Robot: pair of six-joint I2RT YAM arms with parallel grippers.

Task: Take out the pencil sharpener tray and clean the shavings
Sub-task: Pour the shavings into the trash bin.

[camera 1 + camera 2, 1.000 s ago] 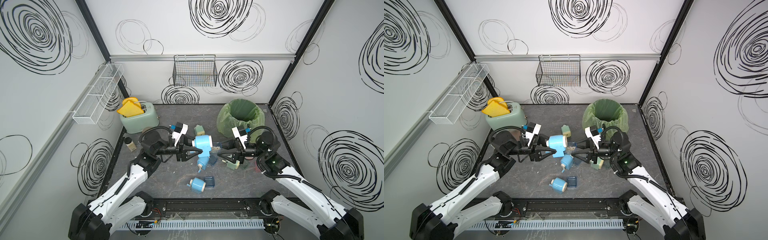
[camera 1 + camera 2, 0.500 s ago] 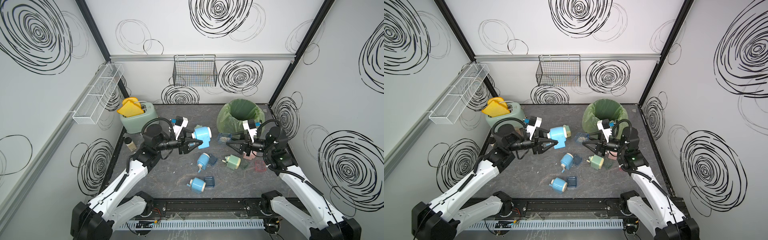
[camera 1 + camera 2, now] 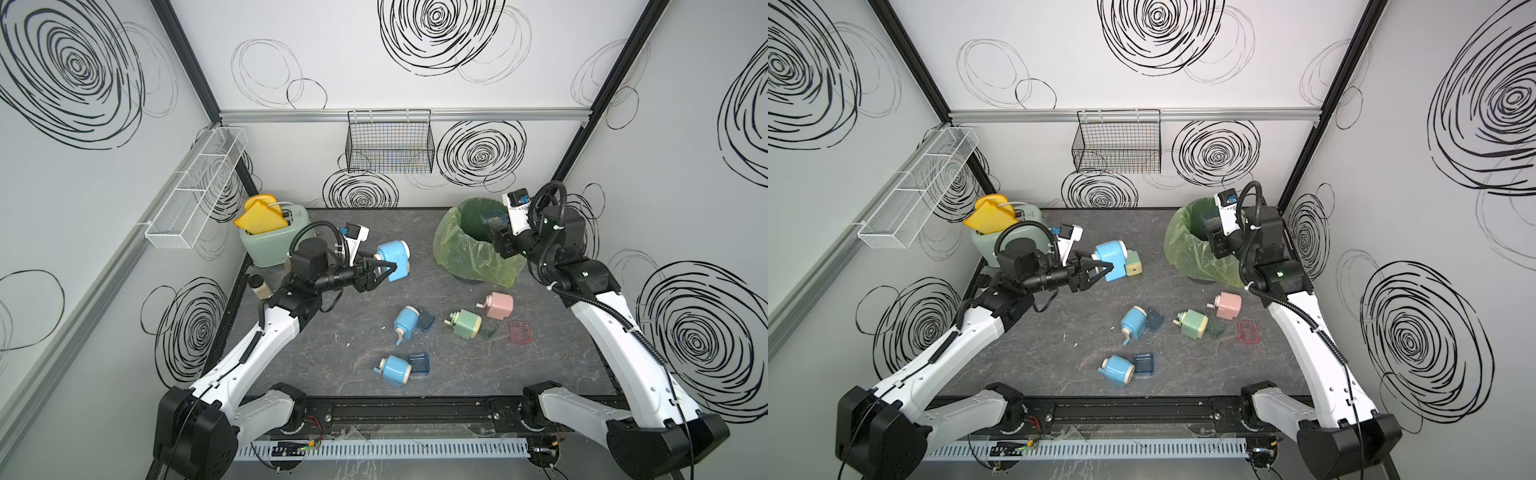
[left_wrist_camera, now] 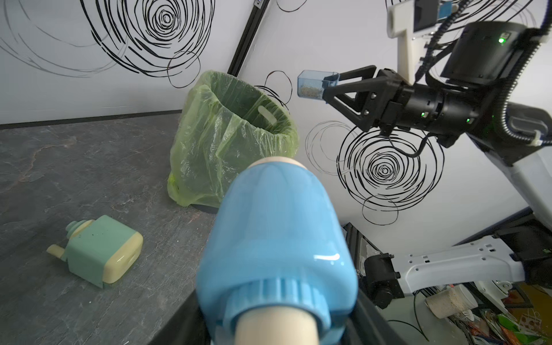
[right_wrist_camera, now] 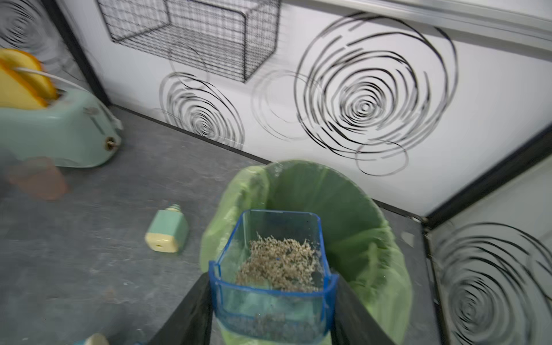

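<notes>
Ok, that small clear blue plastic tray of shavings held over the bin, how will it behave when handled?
Probably stiff: the clear blue plastic tray holds its box shape, clamped by the right gripper. Likely light, with thin see-through walls. Its loose shavings would probably spill readily if tilted over the green-lined bin.

You see a mint-green toaster (image 3: 276,245) at the back left, with yellow toast slices (image 3: 255,219) in its slots. A small jar (image 3: 258,286) stands near it. A black wire basket (image 3: 390,143) hangs on the back wall, and a white wire basket (image 3: 195,187) on the left wall.
</notes>
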